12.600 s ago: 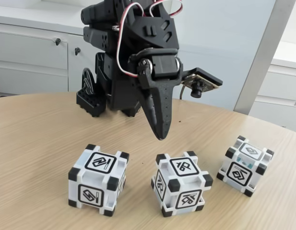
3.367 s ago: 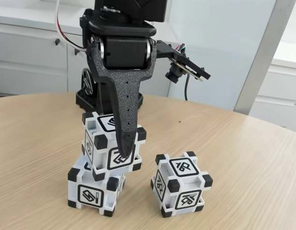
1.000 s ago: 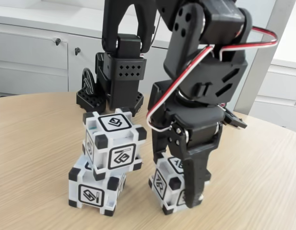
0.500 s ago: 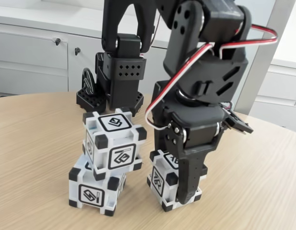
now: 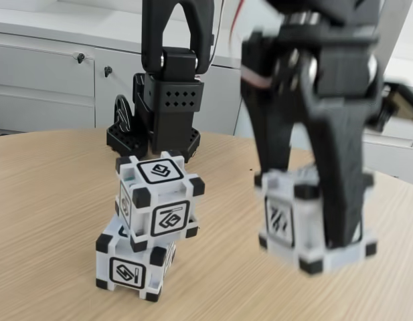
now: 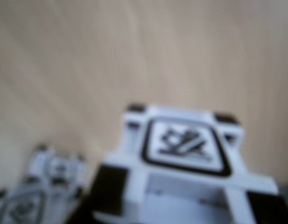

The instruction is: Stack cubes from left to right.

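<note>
In the fixed view, a two-cube stack stands on the round wooden table; the bottom cube rests on the tabletop, and the upper cube sits on it, turned at an angle and shifted toward the right so that it overhangs; directly behind the stack stands the arm's black base, and behind that run white cabinets; to the right of the stack, well apart from it, the gripper hangs blurred with the third cube clamped between its fingers; one black finger runs down across that cube's front, the other sits behind; this held cube looks to be clear of the tabletop, at roughly the height of the stack's upper cube, though blur makes its underside hard to judge.

In the wrist view, everything is out of focus; the held cube fills the lower middle, a glyph face turned up toward the lens; the stack shows as a grey-white shape at the lower left of it, over the pale wood of the table; the jaws themselves cannot be made out here.
</note>
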